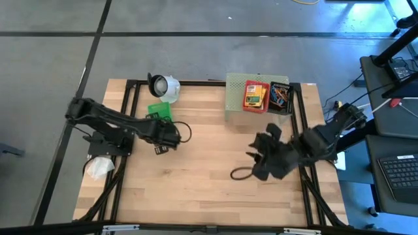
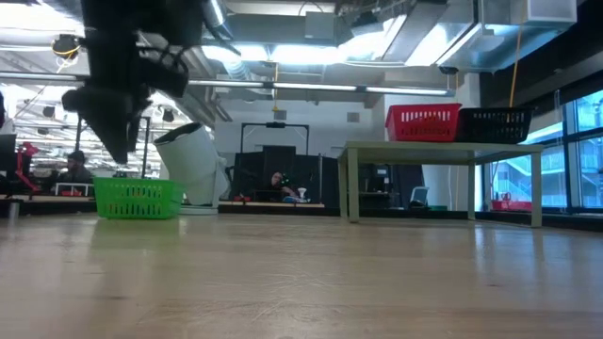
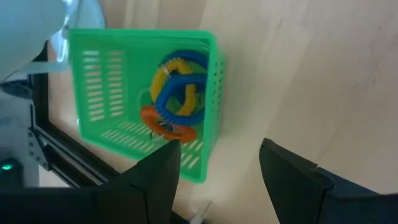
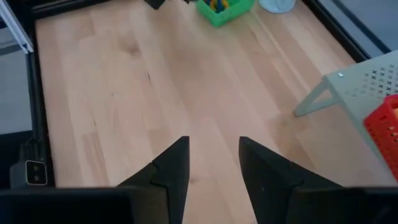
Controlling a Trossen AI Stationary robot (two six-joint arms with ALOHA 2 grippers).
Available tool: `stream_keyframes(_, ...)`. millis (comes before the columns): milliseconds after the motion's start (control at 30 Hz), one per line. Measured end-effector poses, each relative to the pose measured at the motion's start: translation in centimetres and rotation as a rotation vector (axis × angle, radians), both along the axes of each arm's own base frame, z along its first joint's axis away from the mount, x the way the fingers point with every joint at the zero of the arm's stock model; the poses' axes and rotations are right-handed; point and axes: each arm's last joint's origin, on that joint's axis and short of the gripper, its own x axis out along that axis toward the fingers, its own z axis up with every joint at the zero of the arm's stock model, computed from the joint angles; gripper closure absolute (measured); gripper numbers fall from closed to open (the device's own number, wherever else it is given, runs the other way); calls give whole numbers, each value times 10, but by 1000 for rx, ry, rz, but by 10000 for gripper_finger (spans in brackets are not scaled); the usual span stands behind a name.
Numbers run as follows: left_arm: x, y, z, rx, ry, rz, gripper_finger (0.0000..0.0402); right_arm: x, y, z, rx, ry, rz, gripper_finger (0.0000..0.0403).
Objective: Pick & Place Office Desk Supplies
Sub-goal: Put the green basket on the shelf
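A small green basket (image 1: 159, 109) stands at the table's far left and holds coiled loops in blue, yellow and orange (image 3: 177, 93). My left gripper (image 3: 217, 180) hovers open just beside the basket's right wall, pointing steeply down, with nothing between its fingers; it hangs over the basket (image 2: 137, 198) in the low view. My right gripper (image 4: 214, 168) is open above bare wood at the table's right middle (image 1: 264, 156) and holds nothing. A red basket with yellow-and-green crayon boxes (image 1: 255, 95) and a black basket of coloured rubber bands (image 1: 281, 98) sit on the shelf.
The pale green perforated shelf (image 1: 236, 98) stands at the far right on thin legs (image 4: 311, 99). A white round object with a dark opening (image 1: 163, 85) lies behind the green basket. Something white and crumpled (image 1: 98, 168) lies at the left edge. Black frame rails (image 1: 304, 130) border the table.
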Motion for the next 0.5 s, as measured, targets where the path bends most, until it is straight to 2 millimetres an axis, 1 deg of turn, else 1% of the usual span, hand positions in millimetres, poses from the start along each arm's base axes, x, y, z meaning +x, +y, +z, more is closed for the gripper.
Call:
stream_keyframes(100,8,0,-10,1,39,-32,190,-3,21,-8,-19,-13,7,264)
stream_keyframes(200,12,5,-14,0,51,-29,190,-3,43,-20,-43,0,33,264)
stream_keyframes(300,15,12,-15,-1,39,-24,190,2,61,-36,-72,26,46,264)
stream_keyframes(500,20,24,-16,-94,23,-64,189,13,90,-70,-116,71,28,264)
